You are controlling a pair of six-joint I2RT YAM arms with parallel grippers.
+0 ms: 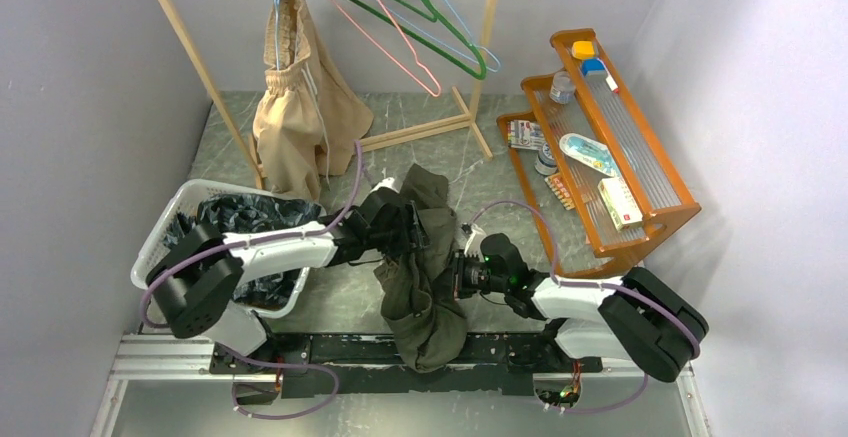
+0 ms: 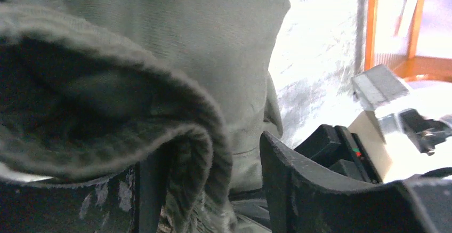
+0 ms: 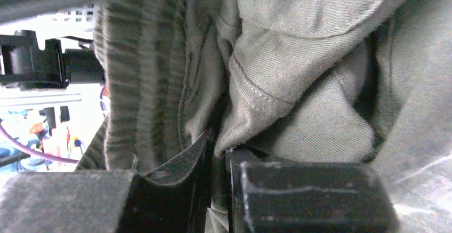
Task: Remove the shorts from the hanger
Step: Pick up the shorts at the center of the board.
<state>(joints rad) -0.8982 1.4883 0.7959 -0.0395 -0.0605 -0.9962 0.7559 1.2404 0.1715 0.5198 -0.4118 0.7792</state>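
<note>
- Gripping the olive shorts (image 1: 425,307), the right fingers (image 3: 309,190) are closed on a fold beside the ribbed waistband, apparently to carry the load.
- Left fingers (image 2: 298,185) stand apart with fabric loose between them, which looks like a handover to the right.
- Shorts lie bunched just right of the basket (image 1: 160,227), off any hanger.
- Long axis runs far-to-near alongside the basket. Which end leads cannot be told.
</note>
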